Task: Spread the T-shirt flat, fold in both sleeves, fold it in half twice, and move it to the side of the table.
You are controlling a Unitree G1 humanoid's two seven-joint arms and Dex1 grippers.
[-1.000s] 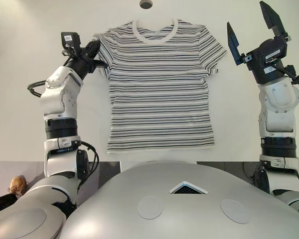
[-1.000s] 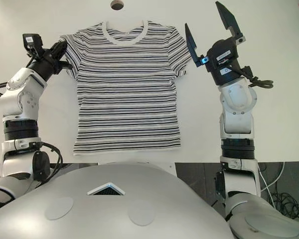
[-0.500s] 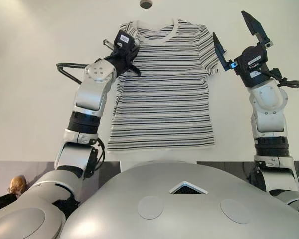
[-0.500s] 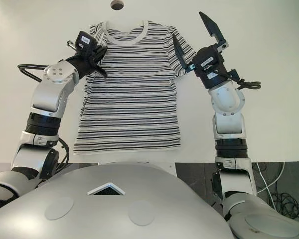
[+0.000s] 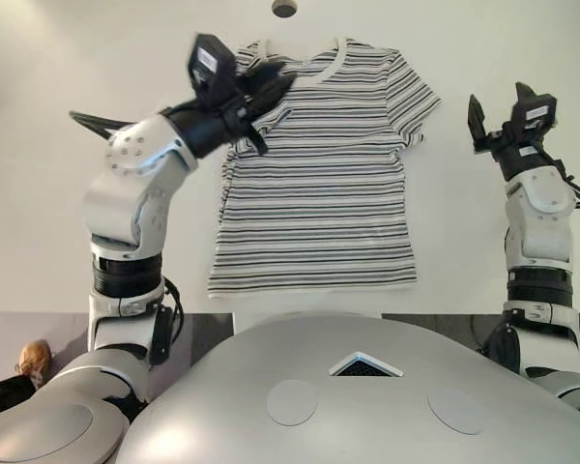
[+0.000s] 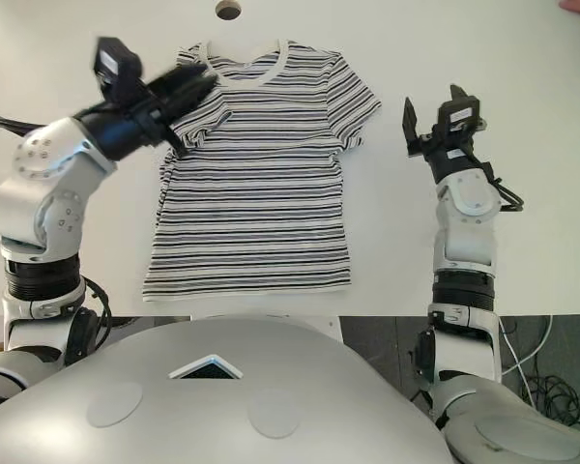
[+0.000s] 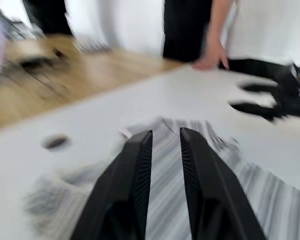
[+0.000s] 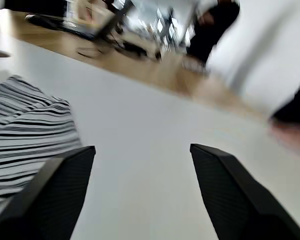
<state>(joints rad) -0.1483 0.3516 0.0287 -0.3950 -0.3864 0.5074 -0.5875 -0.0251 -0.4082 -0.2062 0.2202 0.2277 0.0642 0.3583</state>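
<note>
The striped T-shirt [image 5: 319,184] lies flat on the white table [image 5: 58,242], collar at the far side. Its left sleeve [image 5: 240,145] is folded in over the chest, and the right sleeve [image 5: 412,97] is still spread out. My left gripper [image 5: 275,81] hovers over the shirt's upper left part, beside the collar. Its fingers [image 7: 140,150] sit close together, part open, with nothing between them. My right gripper [image 5: 507,108] stands open over bare table, to the right of the spread sleeve and apart from it. Its two fingers [image 8: 55,190] stand wide apart.
A small round hole [image 5: 284,8] sits in the table just beyond the collar. Bare white table lies on both sides of the shirt. The table's near edge [image 5: 39,311] runs just in front of the shirt's hem.
My left gripper carried the left sleeve in over the chest, let go and rose toward the collar. My right gripper came in near the right sleeve, then drew back to the right.
</note>
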